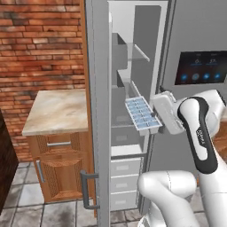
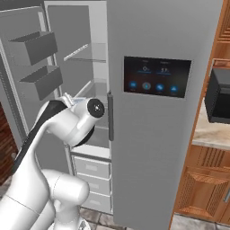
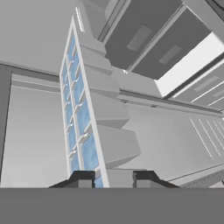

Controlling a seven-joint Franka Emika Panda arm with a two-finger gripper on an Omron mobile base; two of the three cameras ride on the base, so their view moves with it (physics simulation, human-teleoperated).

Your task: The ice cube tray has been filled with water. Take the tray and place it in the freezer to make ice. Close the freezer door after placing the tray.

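Note:
The ice cube tray is a small white tray whose pale blue cells hold the water. It hangs level at mid height in the mouth of the open freezer. My gripper is shut on its near right end, with the white hand just outside the opening. In the hand view the tray runs edge-on up from between my fingertips, over grey shelves. The freezer door stands swung open, edge-on at the left, with its bar handle low down.
Grey door bins line the inside of the open door. A white shelf and pale drawers lie below the tray. The fridge door with a dark display panel is to the right. A wooden cabinet with a marble top is left.

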